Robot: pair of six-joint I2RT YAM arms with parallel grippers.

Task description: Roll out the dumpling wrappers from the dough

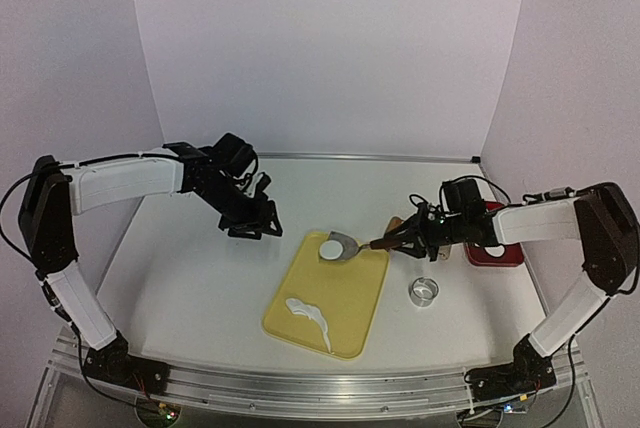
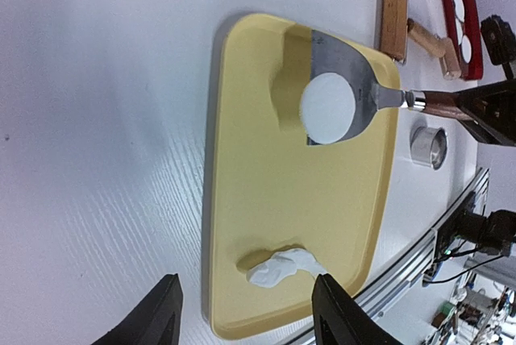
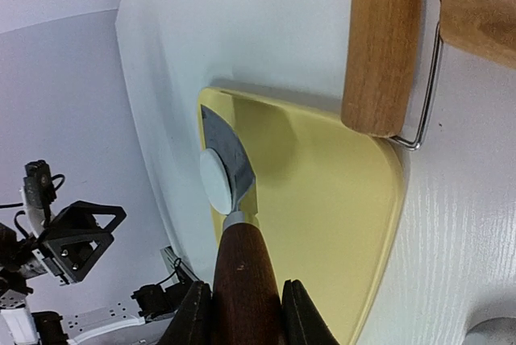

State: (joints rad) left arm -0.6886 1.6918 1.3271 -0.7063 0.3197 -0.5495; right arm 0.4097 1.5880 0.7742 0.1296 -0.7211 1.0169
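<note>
A single thin white round dumpling wrapper lies flat on the broad blade of a metal spatula with a brown wooden handle. It sits near the blade's leading edge, over the far end of the yellow plastic cutting board. The shadow cast on the board suggests the blade is raised slightly off it. The right gripper is clamped on the spatula's wooden handle, a finger pressed on each side. The left gripper hangs over the table to the left of the board with its fingers spread apart and nothing between them. An irregular white dough scrap lies on the near end of the board. The disc is likely very light, soft and limp, and somewhat tacky. Pinched between fingertips it would probably fold, stretch or tear, so it is best carried from beneath on the blade, kept level, and slid off rather than gripped. More white discs sit in the red tray past the wooden rolling pin. A small metal ring cutter stands on the table beside the board.
</note>
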